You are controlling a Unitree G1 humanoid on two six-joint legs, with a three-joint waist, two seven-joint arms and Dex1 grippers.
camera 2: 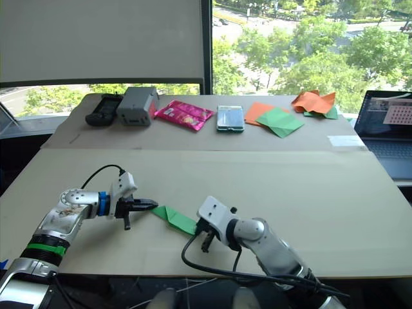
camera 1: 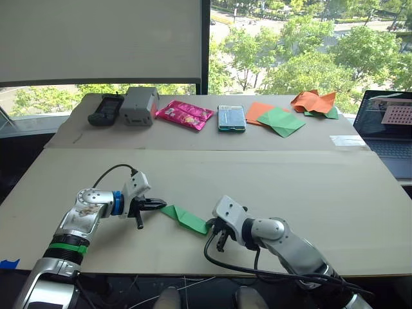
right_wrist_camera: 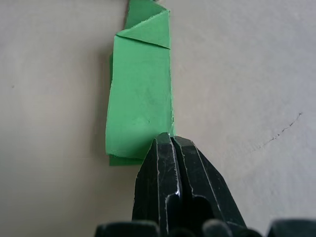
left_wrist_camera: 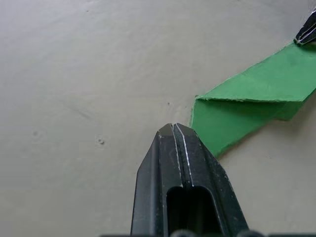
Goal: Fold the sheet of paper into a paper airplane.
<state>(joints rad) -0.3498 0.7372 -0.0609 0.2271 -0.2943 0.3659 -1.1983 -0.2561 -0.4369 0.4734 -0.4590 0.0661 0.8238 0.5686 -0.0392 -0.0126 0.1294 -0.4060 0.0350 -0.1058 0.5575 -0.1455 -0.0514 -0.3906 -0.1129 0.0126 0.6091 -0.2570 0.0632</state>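
Two pincers meet your folded paper (camera 1: pixel 185 219) on the counter (camera 1: pixel 290 187). Left pincer (left_wrist_camera: pixel 174 132) is closed at one end, holding nothing. Right pincer (right_wrist_camera: pixel 171 140) is closed at the other end.

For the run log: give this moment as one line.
paper: folded green strip flat on table | left claw: shut, tip at one end | right claw: shut, tip at other end | plane: unfinished

paper airplane (camera 1: pixel 185 219): bright green
desk (camera 1: pixel 257 174): pale beige
snack packet (camera 1: pixel 185 114): pink
crumpled paper (camera 1: pixel 313 101): orange
pincers (camera 1: pixel 156 204): black
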